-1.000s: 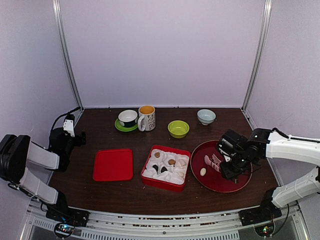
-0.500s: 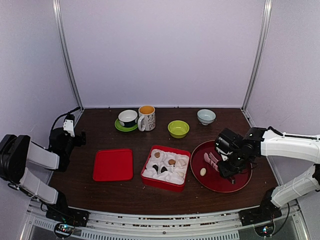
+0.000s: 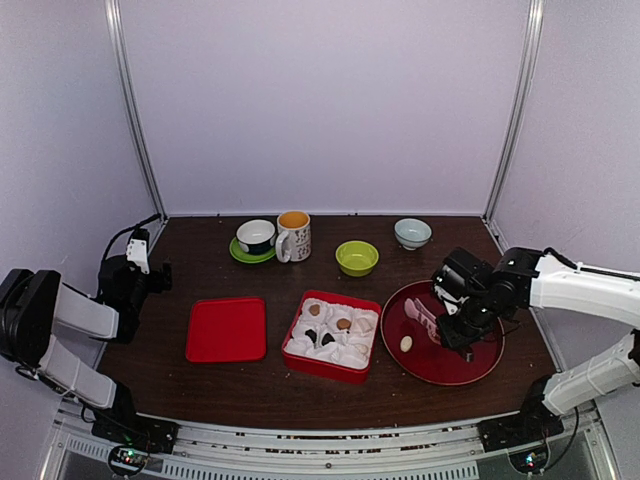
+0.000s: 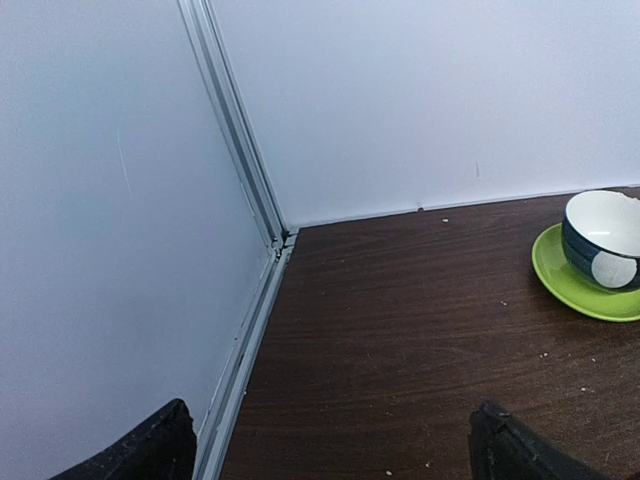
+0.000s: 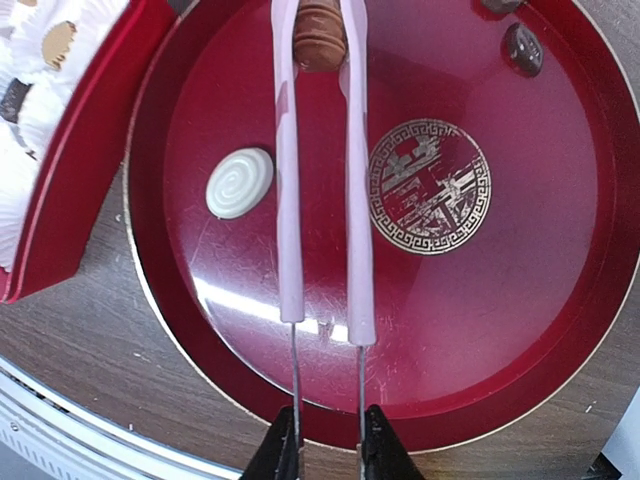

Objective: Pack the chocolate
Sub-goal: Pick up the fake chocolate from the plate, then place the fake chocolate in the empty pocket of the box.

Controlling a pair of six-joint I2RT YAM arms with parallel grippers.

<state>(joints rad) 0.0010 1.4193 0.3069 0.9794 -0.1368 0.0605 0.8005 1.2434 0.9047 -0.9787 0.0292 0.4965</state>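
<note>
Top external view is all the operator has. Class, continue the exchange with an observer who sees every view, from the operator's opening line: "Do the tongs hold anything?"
Observer: Yes. The right wrist view shows a brown chocolate pinched between the tips of the tongs.
Operator: I see one white piece on the plate. Any more?
Observer: A dark piece lies near the plate's rim.
Operator: Is the left gripper busy?
Observer: No. The left wrist view shows its fingers apart, with nothing between them.
</note>
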